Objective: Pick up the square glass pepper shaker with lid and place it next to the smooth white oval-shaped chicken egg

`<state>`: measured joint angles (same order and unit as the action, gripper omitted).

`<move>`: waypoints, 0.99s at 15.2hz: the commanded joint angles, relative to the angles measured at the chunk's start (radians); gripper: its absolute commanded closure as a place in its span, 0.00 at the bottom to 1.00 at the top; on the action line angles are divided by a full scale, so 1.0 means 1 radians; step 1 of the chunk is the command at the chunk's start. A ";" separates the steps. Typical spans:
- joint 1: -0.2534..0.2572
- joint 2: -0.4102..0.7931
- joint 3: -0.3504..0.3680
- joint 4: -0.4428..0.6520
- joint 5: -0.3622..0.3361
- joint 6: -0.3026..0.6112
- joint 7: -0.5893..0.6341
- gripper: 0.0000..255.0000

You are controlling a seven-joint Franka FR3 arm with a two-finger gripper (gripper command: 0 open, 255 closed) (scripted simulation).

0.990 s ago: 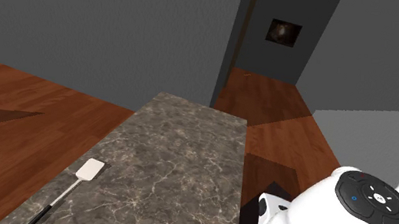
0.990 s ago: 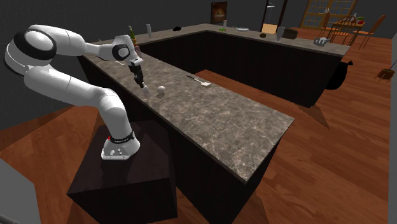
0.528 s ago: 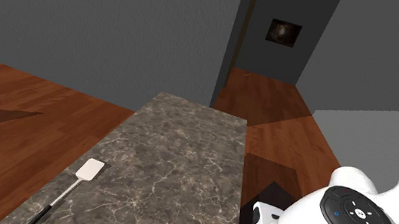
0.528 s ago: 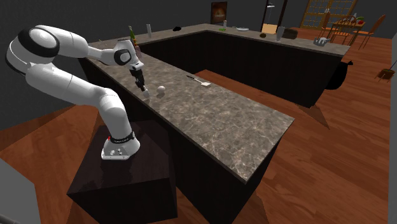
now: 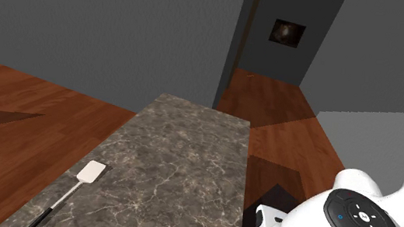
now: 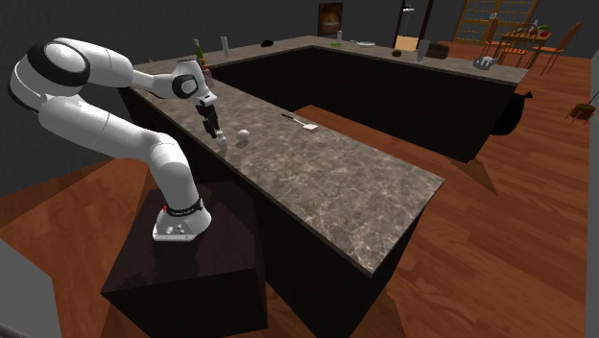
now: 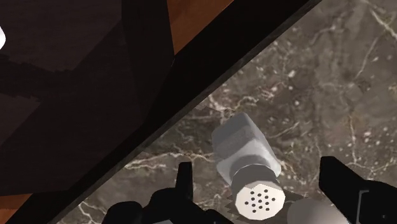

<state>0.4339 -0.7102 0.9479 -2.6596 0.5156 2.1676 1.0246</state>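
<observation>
Grey-veined stone counter [image 7: 331, 76], square grey shaker [image 7: 245, 149] with perforated lid [image 7: 257, 200] resting close to its edge, black pincer [image 7: 257, 167] spread wide astride it, fingers [image 7: 343, 184] clear of its sides, white egg [image 6: 243, 134] nearby.

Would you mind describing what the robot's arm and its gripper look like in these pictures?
The arm is made of glossy white, rounded segments with dark joints, and a dark band rings its base. One link carries a round black button pad with a white centre and small blue and green marks. The gripper is all black, with two blocky fingers.
</observation>
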 commanded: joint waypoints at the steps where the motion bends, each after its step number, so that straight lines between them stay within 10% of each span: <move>1: 0.000 0.000 0.000 0.000 0.000 0.000 0.000 0.00; 15: 0.029 -0.072 -0.085 0.075 -0.035 -0.152 0.004 0.00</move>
